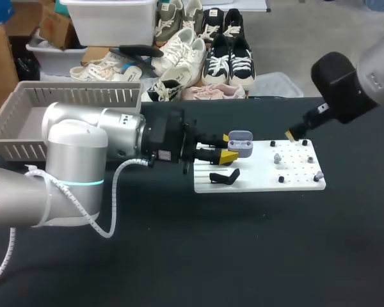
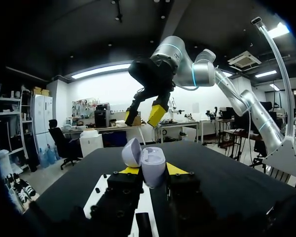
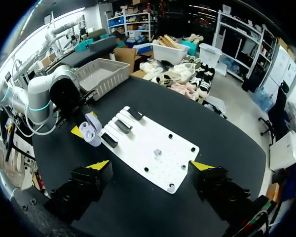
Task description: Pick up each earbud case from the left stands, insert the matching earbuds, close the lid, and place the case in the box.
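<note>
The left gripper [image 2: 149, 170] is clamped on a pale lilac plastic earbud case [image 2: 153, 165], lid open, over the left end of the flat white pegboard [image 1: 256, 180]. Small grey pieces [image 1: 277, 157], possibly earbuds, sit on the board's right half. Above that half the right gripper [image 3: 150, 165] hangs spread wide, empty. Far left of the board stands a grey slatted basket [image 1: 25, 102].

No text, label or number is legible on anything in view.

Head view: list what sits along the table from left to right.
From the left: grey basket → left claw → open earbud case held in it → right claw.
</note>
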Available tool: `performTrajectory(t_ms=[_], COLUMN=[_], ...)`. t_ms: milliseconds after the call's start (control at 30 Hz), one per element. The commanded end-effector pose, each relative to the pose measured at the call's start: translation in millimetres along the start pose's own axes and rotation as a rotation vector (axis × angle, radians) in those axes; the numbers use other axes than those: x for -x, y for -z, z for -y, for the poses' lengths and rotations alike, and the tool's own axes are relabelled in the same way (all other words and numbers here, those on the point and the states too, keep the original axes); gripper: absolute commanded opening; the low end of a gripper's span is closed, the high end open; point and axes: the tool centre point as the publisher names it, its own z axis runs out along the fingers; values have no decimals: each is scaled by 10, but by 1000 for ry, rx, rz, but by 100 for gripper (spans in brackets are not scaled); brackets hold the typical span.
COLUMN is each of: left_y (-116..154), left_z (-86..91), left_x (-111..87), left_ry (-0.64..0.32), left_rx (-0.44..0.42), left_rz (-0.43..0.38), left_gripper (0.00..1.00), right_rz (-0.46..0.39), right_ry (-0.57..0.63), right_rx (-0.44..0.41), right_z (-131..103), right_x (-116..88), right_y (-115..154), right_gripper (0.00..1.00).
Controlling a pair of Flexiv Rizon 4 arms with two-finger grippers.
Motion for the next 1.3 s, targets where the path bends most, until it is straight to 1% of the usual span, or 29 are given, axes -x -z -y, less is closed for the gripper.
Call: performTrajectory(t_ms=[33, 133, 367, 533, 667, 800, 1100, 1133, 1167, 1200, 1233, 1300], left_y=[-10, -13, -13, -13, -13, -13, -13, -13, -13, -13, -13, -13], left_z=[-12, -12, -12, -12, -12, -12, -12, -12, -12, -12, -12, -12], left_x=[-32, -35, -35, -35, -35, -35, -35, -35, -35, -35, -35, -35], left_ry=[5, 8, 8, 8, 8, 8, 8, 8, 8, 8, 8, 8], left_rx=[-8, -8, -8, -8, -8, -8, -8, -8, -8, -8, -8, -8], left_rz=[4, -4, -4, -4, -4, -4, -4, -4, -4, -4, -4, -4], left_gripper=[0, 0, 0, 0, 0, 0, 0, 0, 0, 0, 0, 0], right_rz=[-43, -94, -172, -203, -244, -270, -298, -299, -300, -303, -307, -310], right_ry=[2, 8, -16, -13, -9, -23, -63, -65, -68, -73, -79, -84], right_rx=[-335, -389, -456, -480, -503, -495, -464, -460, -458, -455, -449, -443], right_z=[55, 136, 265, 299, 314, 321, 293, 289, 291, 294, 300, 299], right_x=[-199, -342, -573, -686, -778, -851, -875, -876, -880, -884, -889, -897], right_y=[10, -79, -243, -337, -414, -500, -649, -664, -685, -702, -720, -754], right_gripper=[100, 100, 100, 100, 100, 100, 85, 77, 46, 42, 42, 46])
